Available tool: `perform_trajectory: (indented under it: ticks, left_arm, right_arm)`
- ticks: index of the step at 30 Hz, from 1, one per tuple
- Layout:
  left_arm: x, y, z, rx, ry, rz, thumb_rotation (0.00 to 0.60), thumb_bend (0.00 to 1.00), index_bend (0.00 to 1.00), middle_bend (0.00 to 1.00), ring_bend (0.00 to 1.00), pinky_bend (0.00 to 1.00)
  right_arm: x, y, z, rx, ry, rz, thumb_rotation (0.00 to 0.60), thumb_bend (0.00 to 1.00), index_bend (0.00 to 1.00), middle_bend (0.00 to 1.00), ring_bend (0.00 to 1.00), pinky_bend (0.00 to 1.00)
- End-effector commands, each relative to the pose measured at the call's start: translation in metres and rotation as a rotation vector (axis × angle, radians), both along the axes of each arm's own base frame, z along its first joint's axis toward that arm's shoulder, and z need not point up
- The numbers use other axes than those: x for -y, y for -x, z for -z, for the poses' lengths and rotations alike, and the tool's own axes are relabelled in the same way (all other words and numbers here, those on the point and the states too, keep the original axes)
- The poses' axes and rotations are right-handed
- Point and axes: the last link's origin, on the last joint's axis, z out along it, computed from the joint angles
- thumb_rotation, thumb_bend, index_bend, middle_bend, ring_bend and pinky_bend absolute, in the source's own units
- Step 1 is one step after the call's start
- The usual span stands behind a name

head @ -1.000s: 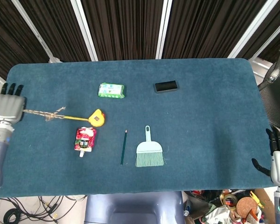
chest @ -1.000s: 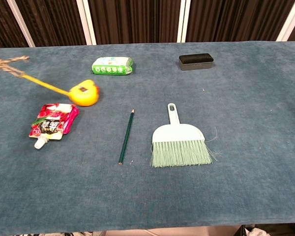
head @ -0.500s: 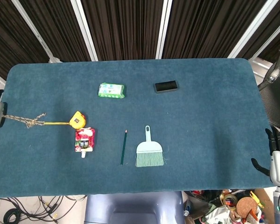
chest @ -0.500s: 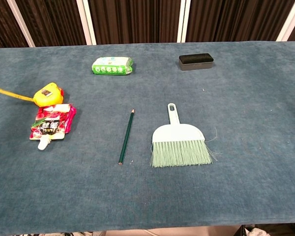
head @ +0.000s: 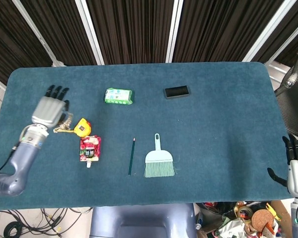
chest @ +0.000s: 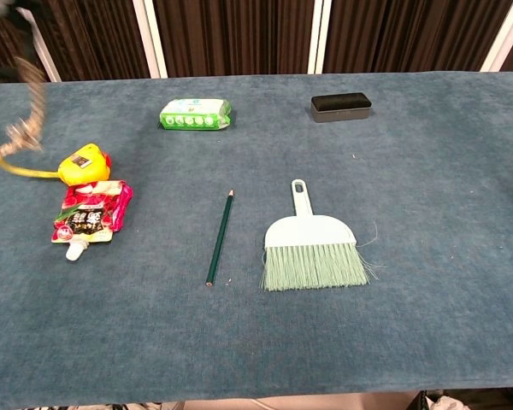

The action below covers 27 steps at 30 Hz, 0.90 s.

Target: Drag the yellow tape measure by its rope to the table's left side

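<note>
The yellow tape measure lies on the blue table's left part, just above a red pouch; in the chest view the tape measure sits at the left. Its brown rope rises slack from a short yellow strap toward the top left corner, where my left hand shows only as a blur. In the head view my left hand hovers just left of the tape measure, fingers pointing away, with the rope bunched under it. My right hand hangs off the table's right edge, holding nothing.
A green wipes pack and a black box lie toward the back. A pencil and a pale green hand brush lie in the middle. The table's left edge is close to my left arm.
My left hand has come back from beyond the left edge to just beside the tape measure. The rope has gone from taut to slack and lifted. The tape measure stopped above the pouch.
</note>
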Motion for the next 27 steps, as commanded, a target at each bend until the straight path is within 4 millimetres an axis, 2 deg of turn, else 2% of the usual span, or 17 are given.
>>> perform_trajectory:
  ticks: [1,6,9,17,22,27]
  left_arm:
    - [0.004,-0.005,0.009,0.020,0.015,-0.017,0.600,0.25,0.18,0.00,0.00,0.00]
    - [0.027,-0.012,-0.004,0.157,-0.010,-0.020,0.600,0.24,0.14,0.00,0.00,0.00]
    - [0.053,-0.004,-0.022,0.191,-0.058,-0.002,0.600,0.24,0.14,0.00,0.00,0.00]
    - [0.143,0.047,-0.061,0.247,-0.206,-0.057,0.600,0.24,0.14,0.00,0.00,0.00]
    - [0.183,0.067,-0.073,0.335,-0.263,-0.077,0.600,0.24,0.15,0.00,0.00,0.00]
    - [0.211,0.088,-0.078,0.419,-0.296,-0.120,0.600,0.24,0.16,0.00,0.00,0.00]
  right_arm:
    - [0.000,0.000,0.000,-0.004,0.005,-0.006,0.600,0.10,0.09,0.02,0.11,0.19]
    - [-0.001,0.001,0.000,-0.004,0.006,-0.004,0.600,0.10,0.09,0.02,0.11,0.19]
    - [-0.001,0.000,0.000,-0.006,0.005,-0.005,0.600,0.10,0.09,0.02,0.11,0.19]
    - [-0.001,0.000,0.000,-0.014,0.007,-0.005,0.600,0.10,0.09,0.02,0.11,0.19]
    - [-0.001,-0.001,0.000,-0.018,0.008,-0.012,0.600,0.10,0.09,0.02,0.11,0.19]
    - [-0.001,-0.001,0.000,-0.023,0.005,-0.017,0.600,0.10,0.09,0.02,0.11,0.19]
